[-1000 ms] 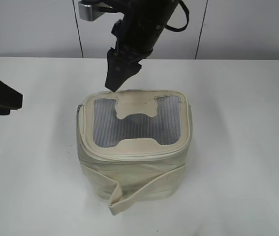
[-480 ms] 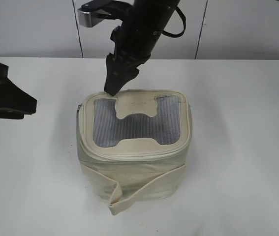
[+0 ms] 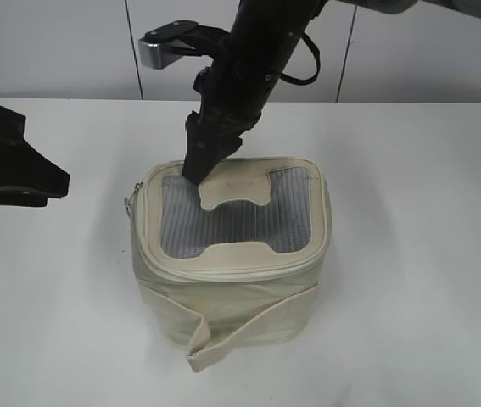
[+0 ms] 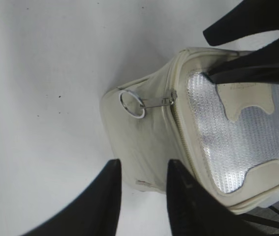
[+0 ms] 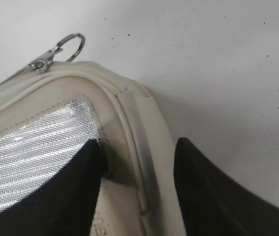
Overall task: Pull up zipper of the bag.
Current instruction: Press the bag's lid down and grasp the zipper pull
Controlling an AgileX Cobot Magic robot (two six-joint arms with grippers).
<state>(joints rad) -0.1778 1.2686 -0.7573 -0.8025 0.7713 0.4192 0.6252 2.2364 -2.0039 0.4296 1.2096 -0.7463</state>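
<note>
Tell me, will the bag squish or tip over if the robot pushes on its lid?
The bag looks soft, with wrinkled sides, so it would probably dent a bit. Its wide, flat base suggests it won't tip easily. The loose strap would likely flop.

bag (image 5: 129, 128) cropped in right wrist view, left arm (image 3: 7, 165) cut off at exterior edge

White table (image 3: 410, 254), matte, a few tiny dark specks visible in the wrist views. One thing on it: the bag (image 3: 223, 297), cream, boxy, upright, about centre. Its loose front strap (image 3: 215, 343) droops to the tabletop at the near side, probably touching it. Soft shadow left of the bag.
</note>
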